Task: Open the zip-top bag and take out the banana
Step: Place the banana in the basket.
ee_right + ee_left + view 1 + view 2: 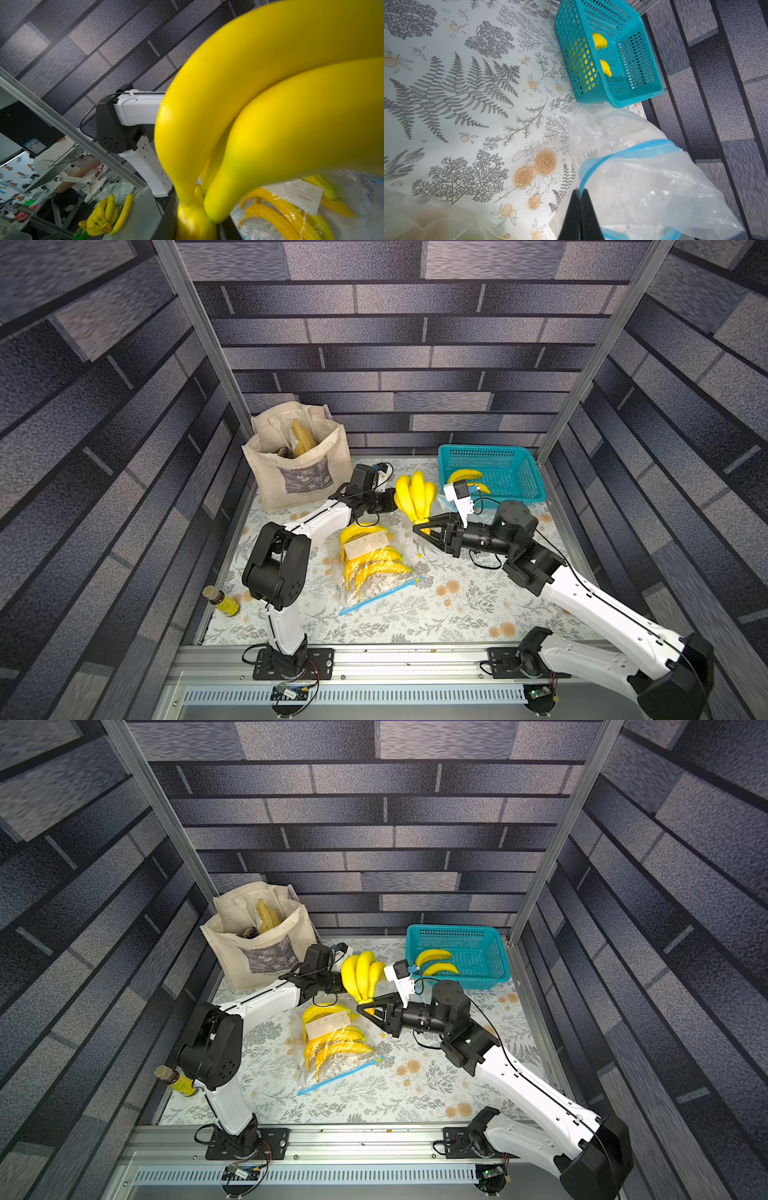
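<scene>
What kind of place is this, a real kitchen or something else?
Probably a robot lab test cell: printed brick backdrop, aluminium frame, and the left arm and right arm bolted to a front rail.

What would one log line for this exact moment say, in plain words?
left hand: shut on zip-top bag rim | right hand: shut on banana bunch stem, bunch out of bag | second bag: bananas inside

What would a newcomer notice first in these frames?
The bright yellow banana bunch, held upright by its stem in the right gripper at mid-table. Then the left gripper, pinched shut on the blue zip rim of an empty clear bag in the left wrist view. A second bag of bananas lies flat nearer the front; a teal basket holding bananas sits back right.
</scene>
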`<move>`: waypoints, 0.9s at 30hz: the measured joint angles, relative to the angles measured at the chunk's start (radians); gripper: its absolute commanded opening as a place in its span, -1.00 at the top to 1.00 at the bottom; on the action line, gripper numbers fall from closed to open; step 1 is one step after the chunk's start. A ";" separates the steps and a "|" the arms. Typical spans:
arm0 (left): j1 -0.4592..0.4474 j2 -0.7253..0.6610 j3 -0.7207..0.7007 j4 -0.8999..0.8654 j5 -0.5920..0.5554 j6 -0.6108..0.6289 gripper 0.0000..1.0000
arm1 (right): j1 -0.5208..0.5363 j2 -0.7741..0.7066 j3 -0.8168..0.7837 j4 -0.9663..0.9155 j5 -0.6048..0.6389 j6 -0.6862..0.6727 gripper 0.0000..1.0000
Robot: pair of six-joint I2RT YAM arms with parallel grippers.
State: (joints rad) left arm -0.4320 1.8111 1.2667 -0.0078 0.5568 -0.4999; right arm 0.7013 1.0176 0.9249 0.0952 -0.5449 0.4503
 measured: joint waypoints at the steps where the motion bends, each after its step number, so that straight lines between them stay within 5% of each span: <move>1: -0.002 -0.002 -0.003 0.000 -0.005 0.000 1.00 | -0.005 -0.002 0.034 -0.051 0.040 -0.035 1.00; 5: -0.032 -0.031 -0.045 0.000 -0.031 0.001 1.00 | -0.102 0.032 0.189 -0.217 0.211 -0.166 1.00; 10: -0.126 -0.091 -0.124 0.011 -0.095 0.001 1.00 | -0.275 0.249 0.293 -0.273 0.367 -0.261 1.00; 18: -0.275 -0.108 -0.177 0.073 -0.261 -0.007 0.98 | -0.443 0.742 0.433 -0.334 0.438 -0.278 1.00; 27: -0.331 0.070 -0.047 0.135 -0.341 -0.006 0.98 | -0.501 0.908 0.613 -0.368 0.474 -0.295 0.95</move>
State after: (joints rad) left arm -0.7628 1.8809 1.2198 0.1276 0.2161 -0.5064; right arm 0.2001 1.9251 1.5379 -0.2729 -0.0711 0.1551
